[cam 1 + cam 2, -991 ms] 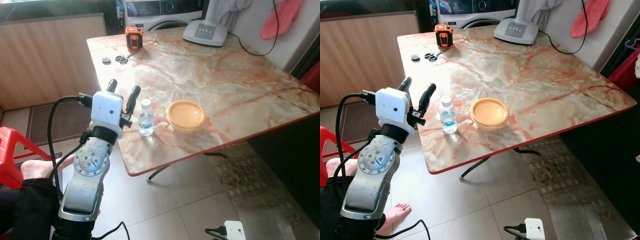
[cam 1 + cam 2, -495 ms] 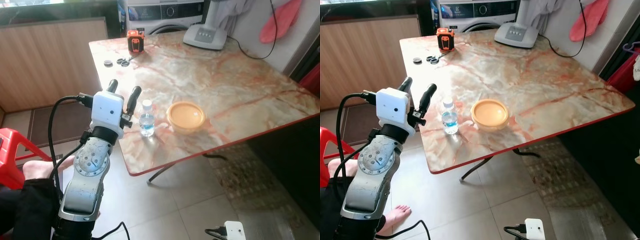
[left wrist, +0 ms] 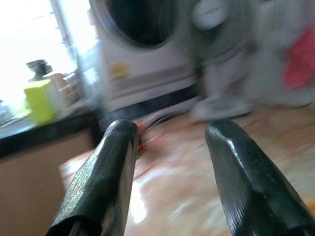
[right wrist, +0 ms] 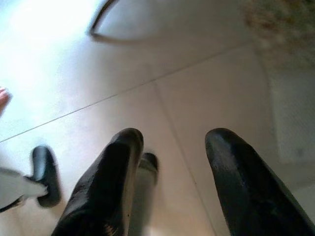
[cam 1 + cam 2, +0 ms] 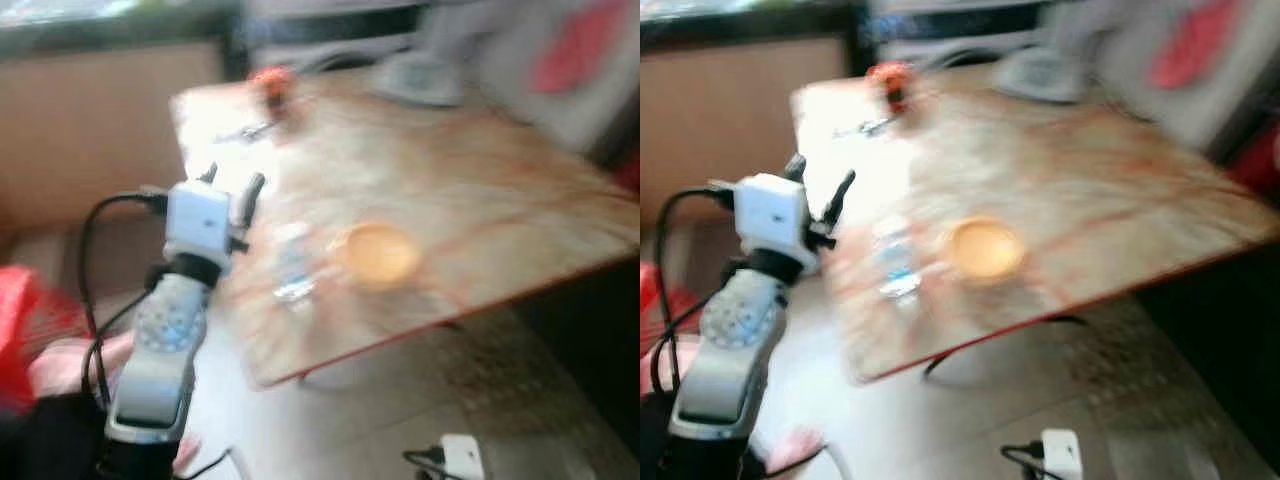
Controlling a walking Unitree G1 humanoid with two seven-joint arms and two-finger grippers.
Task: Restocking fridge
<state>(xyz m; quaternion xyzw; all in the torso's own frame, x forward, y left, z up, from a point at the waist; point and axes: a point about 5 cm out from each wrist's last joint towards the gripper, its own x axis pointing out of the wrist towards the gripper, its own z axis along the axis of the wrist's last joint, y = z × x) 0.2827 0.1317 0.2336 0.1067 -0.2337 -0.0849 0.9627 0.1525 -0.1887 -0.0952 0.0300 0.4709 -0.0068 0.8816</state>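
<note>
Marble-patterned table [image 5: 480, 190] takes up most of what lies ahead of you, blurred in both head views, with its near edge running beside the raised left arm. On it, back from that edge, you have an orange bowl [image 5: 375, 252] and, just beside it on the left-arm side, the small water bottle [image 5: 293, 262], which stands upright as far as the blur lets you judge, its long axis vertical. Your left gripper [image 5: 232, 186] is raised at the table's left edge, its two black fingers [image 3: 101, 182] spread apart with nothing between them. The bottle lies closer to you than those fingertips and toward the robot's right, near but not touching, so the reach likely calls for a sideways approach with a finger on each side of the upright body. Your left arm is clearly the nearer one. Your right gripper [image 4: 170, 187] hangs idle over the tiled floor [image 4: 206, 88], fingers apart and empty. Smaller things at the far end, an orange-and-black object [image 5: 270, 85] among them, are too smeared to identify.
</note>
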